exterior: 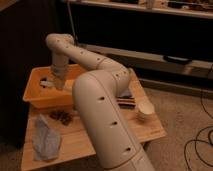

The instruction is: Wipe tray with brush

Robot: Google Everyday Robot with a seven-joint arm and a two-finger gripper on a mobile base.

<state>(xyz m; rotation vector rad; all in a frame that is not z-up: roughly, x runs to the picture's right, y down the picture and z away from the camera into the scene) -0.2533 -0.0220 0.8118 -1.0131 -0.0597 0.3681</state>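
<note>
In the camera view, the white arm reached over the large orange-yellow rectangular plastic tray [37, 98] on the pale wooden table [80, 140]. The gripper [58, 84] hovered above it. The brush could not be made out. A blue-grey cloth [46, 139] lay beside the tray.

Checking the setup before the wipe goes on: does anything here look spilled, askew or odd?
Nothing stands out. The tray sits level on the wooden table, the gripper hovers above it, and the blue-grey cloth lies crumpled but contained in front.
</note>
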